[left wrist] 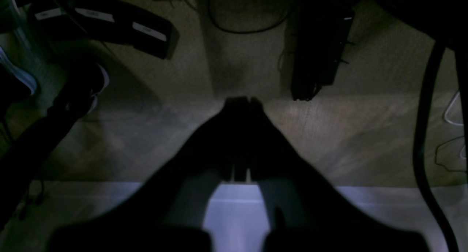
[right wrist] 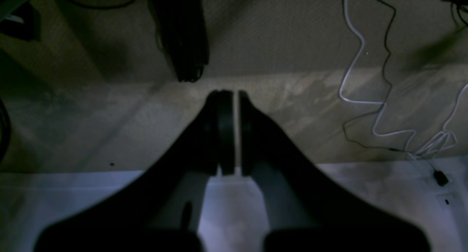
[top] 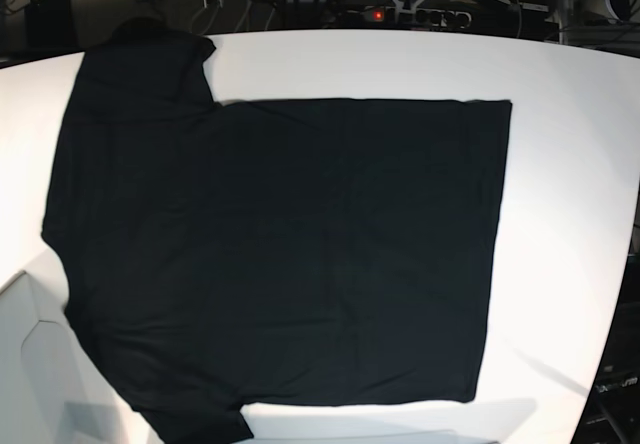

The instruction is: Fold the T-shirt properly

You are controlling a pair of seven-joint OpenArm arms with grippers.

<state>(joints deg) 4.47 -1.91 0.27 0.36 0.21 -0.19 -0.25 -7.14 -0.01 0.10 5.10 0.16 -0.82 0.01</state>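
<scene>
The black T-shirt [top: 290, 254] lies spread flat on the white table [top: 570, 164] in the base view, with both short sleeves toward the left and the hem on the right. No print or tag shows. Neither gripper appears in the base view. In the left wrist view my left gripper [left wrist: 242, 100] is shut and empty, hanging past the table's edge over the carpet. In the right wrist view my right gripper [right wrist: 236, 94] is shut and empty, with only a thin slit between the fingers. The T-shirt is out of both wrist views.
A white cable [right wrist: 360, 61] and thin black wires lie on the carpet. A black bar-like object [left wrist: 318, 51] stands ahead of the left gripper, and a similar one [right wrist: 184, 36] ahead of the right. Electronics and cables [top: 400, 4] sit behind the table.
</scene>
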